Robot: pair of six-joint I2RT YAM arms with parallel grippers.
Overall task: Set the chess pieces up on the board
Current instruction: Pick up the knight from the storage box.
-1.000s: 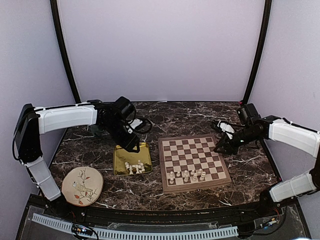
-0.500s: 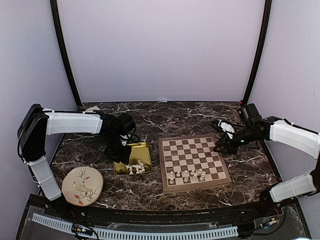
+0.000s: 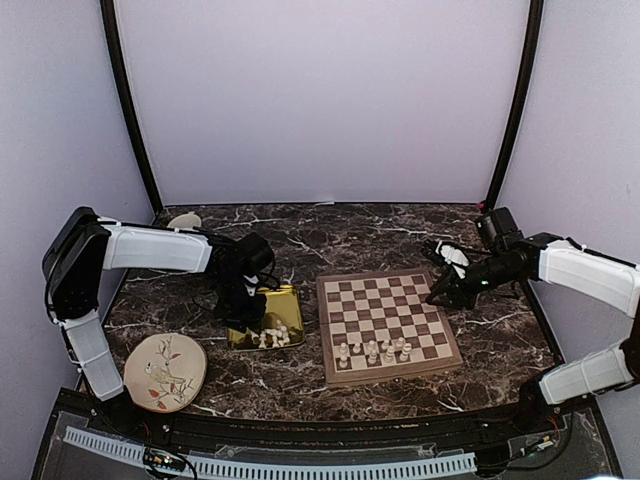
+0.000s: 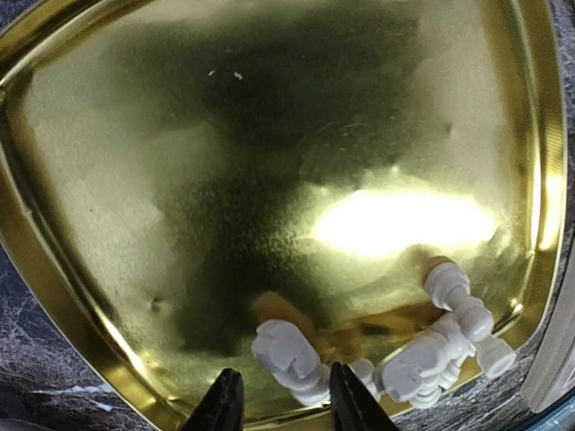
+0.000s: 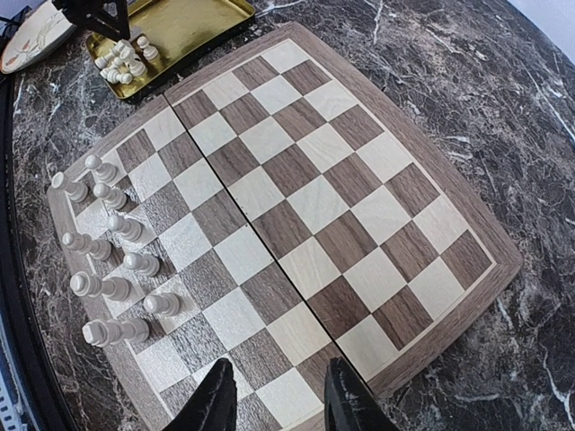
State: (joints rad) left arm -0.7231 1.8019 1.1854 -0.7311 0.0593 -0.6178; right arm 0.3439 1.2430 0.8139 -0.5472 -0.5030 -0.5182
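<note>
Several cream-white chess pieces (image 3: 375, 350) stand in the board's (image 3: 390, 300) near rows, at the left of the right wrist view (image 5: 108, 242). More pieces (image 3: 270, 333) lie heaped in the near corner of a gold tray (image 3: 283, 298). My left gripper (image 3: 244, 318) is down in that tray, its jaws open. One lying piece (image 4: 287, 352) sits between the fingers, with my left gripper (image 4: 283, 406) low over it. A gap still shows at the left finger. My right gripper (image 3: 441, 296) hovers over the board's right edge, open and empty, seen as (image 5: 277, 402) above bare squares (image 5: 305, 171).
The gold tray (image 4: 269, 135) lies left of the board and shows in the right wrist view's top left (image 5: 189, 18). A round cream plate with a bird drawing (image 3: 165, 372) sits at the near left. Black cables (image 3: 285, 248) trail behind the tray.
My left arm has swung down and left, bringing its gripper into the tray's near corner with the jaws narrowing round a piece. The right arm has stayed put.
</note>
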